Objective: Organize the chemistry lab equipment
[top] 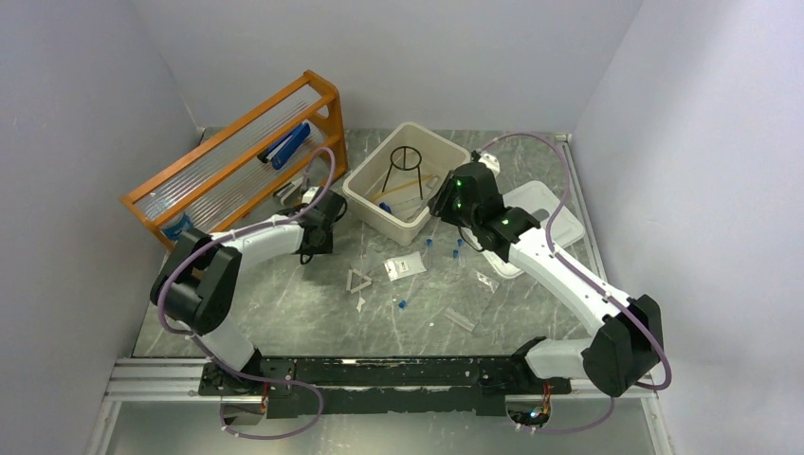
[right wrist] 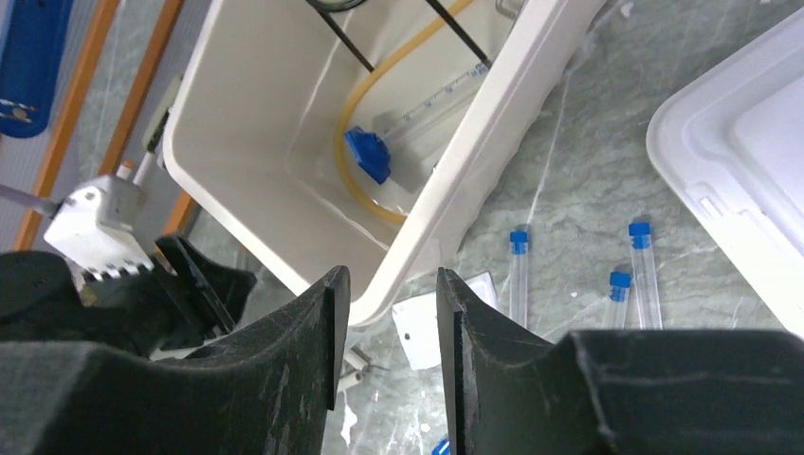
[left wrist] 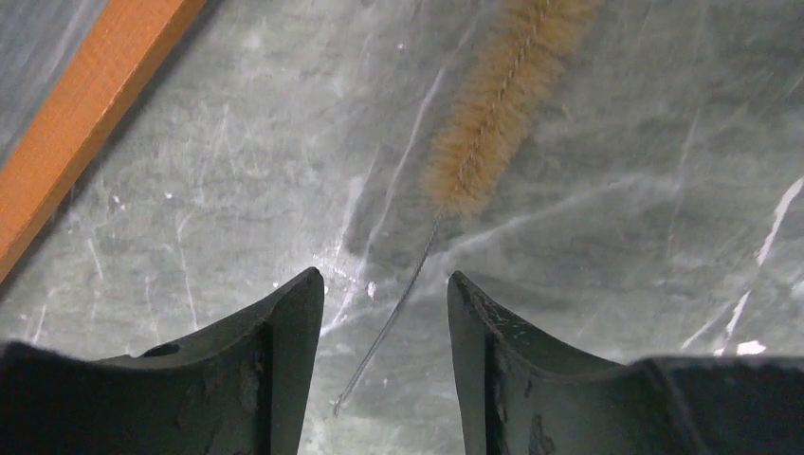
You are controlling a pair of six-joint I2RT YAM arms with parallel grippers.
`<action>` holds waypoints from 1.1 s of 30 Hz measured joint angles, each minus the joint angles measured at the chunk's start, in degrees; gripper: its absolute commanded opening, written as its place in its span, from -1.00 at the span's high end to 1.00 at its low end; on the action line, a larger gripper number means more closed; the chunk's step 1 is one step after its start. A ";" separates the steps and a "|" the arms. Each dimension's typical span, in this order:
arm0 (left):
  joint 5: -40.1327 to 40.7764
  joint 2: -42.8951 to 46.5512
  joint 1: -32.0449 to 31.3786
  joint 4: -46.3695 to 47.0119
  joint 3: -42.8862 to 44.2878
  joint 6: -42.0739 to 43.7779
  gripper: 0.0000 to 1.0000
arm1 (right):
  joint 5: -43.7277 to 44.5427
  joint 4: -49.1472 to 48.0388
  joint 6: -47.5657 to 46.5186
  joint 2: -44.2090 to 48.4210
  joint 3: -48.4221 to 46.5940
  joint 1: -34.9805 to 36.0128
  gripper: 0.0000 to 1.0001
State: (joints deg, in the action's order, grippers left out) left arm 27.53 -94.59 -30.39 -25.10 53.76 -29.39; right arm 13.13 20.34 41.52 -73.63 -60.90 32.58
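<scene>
Soft, even white light falls everywhere; shadows on the grey surface [top: 313, 313] are faint. The overhead view is sharp. In both wrist views the dark fingers [left wrist: 275, 379] blur along the bottom edge.

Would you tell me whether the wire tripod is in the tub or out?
In: the black tripod stands upright inside the open beige tub.

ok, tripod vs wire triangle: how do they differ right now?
The tripod is black and stands upright inside the tub; the wire triangle is pale grey and lies flat on the table. The tripod looks larger. Both are thin open frames.
</scene>
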 measured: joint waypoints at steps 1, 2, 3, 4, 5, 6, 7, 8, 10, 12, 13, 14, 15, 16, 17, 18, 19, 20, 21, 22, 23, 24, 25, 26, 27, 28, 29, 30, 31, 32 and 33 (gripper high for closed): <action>-0.46 -0.04 0.55 0.72 -0.02 0.00 -0.05 | -0.39 -0.20 -0.04 0.09 0.57 -0.02 0.18; -1.11 -0.07 1.07 1.73 -0.09 -0.02 -0.02 | -0.81 -0.33 -0.09 0.09 0.92 0.00 0.19; -1.51 -0.13 1.25 2.23 -0.09 -0.04 0.02 | -1.14 -0.42 -0.13 0.09 1.16 0.00 0.20; -2.14 -0.31 1.49 3.04 -0.11 -0.04 0.07 | -1.42 -0.39 -0.24 0.07 1.22 -0.02 0.21; -2.58 -0.68 1.66 3.85 -0.11 -0.02 0.13 | -1.62 -0.44 -0.31 0.02 1.22 -0.02 0.23; -3.21 -1.27 1.79 4.68 -0.11 0.00 0.21 | -1.84 -0.52 -0.44 -0.02 1.20 0.00 0.23; -3.52 -1.88 1.81 5.11 -0.11 -0.02 0.27 | -2.03 -0.52 -0.52 -0.04 1.16 0.00 0.24; -3.91 -2.71 1.81 5.60 -0.11 0.02 0.36 | -2.05 -0.52 -0.61 -0.11 1.14 0.00 0.24; -4.37 -3.04 1.81 6.80 -0.04 0.00 0.56 | -2.12 -0.52 -0.66 -0.13 1.14 -0.02 0.25; -4.96 -3.30 1.79 7.50 -0.04 0.09 0.87 | -2.10 -0.61 -0.66 -0.11 1.14 0.00 0.27; -5.27 -3.32 1.79 7.69 -0.04 0.33 0.90 | -2.08 -0.68 -0.63 -0.04 1.14 0.00 0.27; -5.38 -3.34 1.79 7.67 0.00 0.50 0.90 | -2.05 -0.70 -0.63 0.00 1.14 0.00 0.28; -5.38 -3.34 1.79 7.37 0.09 0.79 0.91 | -2.03 -0.74 -0.63 0.11 1.14 0.00 0.29; -5.38 -3.30 1.75 6.82 0.26 1.05 0.91 | -2.01 -0.79 -0.61 0.22 1.14 0.00 0.29; -5.40 -3.17 1.66 6.10 0.48 1.20 0.91 | -2.01 -0.79 -0.61 0.33 1.14 0.00 0.30; -5.46 -2.93 1.62 5.40 0.70 1.38 0.91 | -2.03 -0.81 -0.61 0.44 1.14 -0.02 0.30; -5.64 -2.23 1.49 4.31 0.96 1.53 0.91 | -2.01 -0.83 -0.61 0.55 1.14 0.00 0.30; -5.84 -1.31 1.44 3.50 1.09 1.70 0.91 | -1.99 -0.83 -0.61 0.61 1.14 0.00 0.30; -6.16 0.09 1.40 2.40 1.27 1.81 0.90 | -1.97 -0.85 -0.63 0.63 1.14 0.00 0.31; -6.49 2.19 1.33 1.05 1.53 2.01 0.91 | -1.88 -0.85 -0.61 0.68 1.14 -0.02 0.31; -6.91 3.93 1.31 0.07 1.86 2.14 0.91 | -1.79 -0.90 -0.63 0.79 1.14 0.00 0.30; -7.63 6.45 1.31 -1.07 2.40 2.47 0.90 | -1.73 -0.98 -0.63 0.96 1.14 -0.02 0.30; -8.39 8.61 1.31 -1.84 2.97 2.82 0.90 | -1.57 -1.22 -0.63 1.40 1.14 -0.02 0.30; -9.97 11.50 1.31 -2.43 3.82 3.32 0.90 | -1.42 -1.40 -0.63 1.75 1.14 -0.02 0.29; -11.26 13.79 1.29 -2.62 4.55 4.04 0.91 | -1.18 -1.68 -0.63 2.25 1.16 -0.02 0.28; -12.90 15.78 1.25 -2.62 5.22 4.72 0.91 | -1.03 -1.95 -0.63 2.71 1.22 -0.02 0.28; -15.13 17.90 1.20 -2.54 6.05 5.46 0.90 | -0.74 -2.34 -0.66 3.41 1.42 -0.02 0.28; -18.05 20.20 1.09 -2.25 7.10 6.38 0.91 | -0.55 -2.60 -0.68 4.09 1.70 -0.02 0.28; -20.48 21.66 0.96 -2.03 8.09 7.08 0.91 | -0.33 -2.99 -0.72 4.83 2.14 -0.02 0.27; -23.19 22.69 0.85 -1.97 9.46 7.76 0.91 | -0.17 -3.10 -0.79 5.38 2.47 -0.02 0.26; -25.77 23.06 0.72 -1.92 11.19 8.33 0.91 | 0.17 -3.34 -0.83 6.03 2.95 -0.04 0.26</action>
State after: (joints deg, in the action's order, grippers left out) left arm 1.76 -71.53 -29.67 -27.03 64.95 -21.06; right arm 13.30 16.99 40.69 -67.59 -57.95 32.53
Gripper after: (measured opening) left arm 0.056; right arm 0.363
